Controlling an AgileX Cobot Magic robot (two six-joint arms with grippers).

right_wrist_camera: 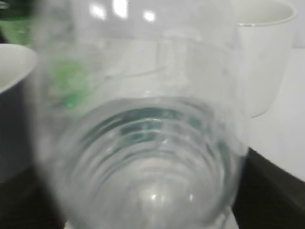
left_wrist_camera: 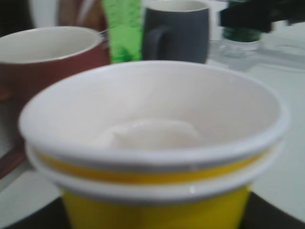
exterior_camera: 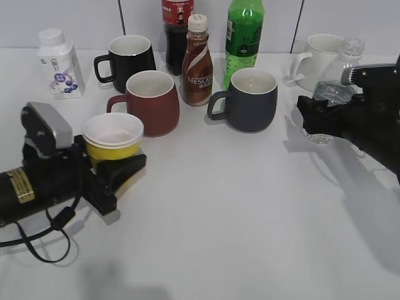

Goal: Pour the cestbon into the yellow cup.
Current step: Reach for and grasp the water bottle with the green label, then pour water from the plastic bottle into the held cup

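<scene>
The yellow cup [exterior_camera: 113, 141] stands upright at the left, white inside, with a second rim stacked under the first. My left gripper [exterior_camera: 116, 166] is shut on it low down. The cup fills the left wrist view [left_wrist_camera: 157, 205]. The cestbon [exterior_camera: 336, 89], clear with a clear cap, stands upright at the right beside a white mug. My right gripper [exterior_camera: 314, 116] is open around its lower body. In the right wrist view the bottle [right_wrist_camera: 143, 157] fills the frame, with dark fingers at both lower sides.
Between the two grippers stand a red mug [exterior_camera: 153, 100], a dark grey mug [exterior_camera: 250, 100], a black mug [exterior_camera: 128, 56], a Nescafe bottle [exterior_camera: 197, 62], a tall green bottle [exterior_camera: 244, 34] and a cola bottle [exterior_camera: 176, 28]. A white mug [exterior_camera: 322, 59] is behind the cestbon. A small white bottle [exterior_camera: 59, 65] stands at the back left.
</scene>
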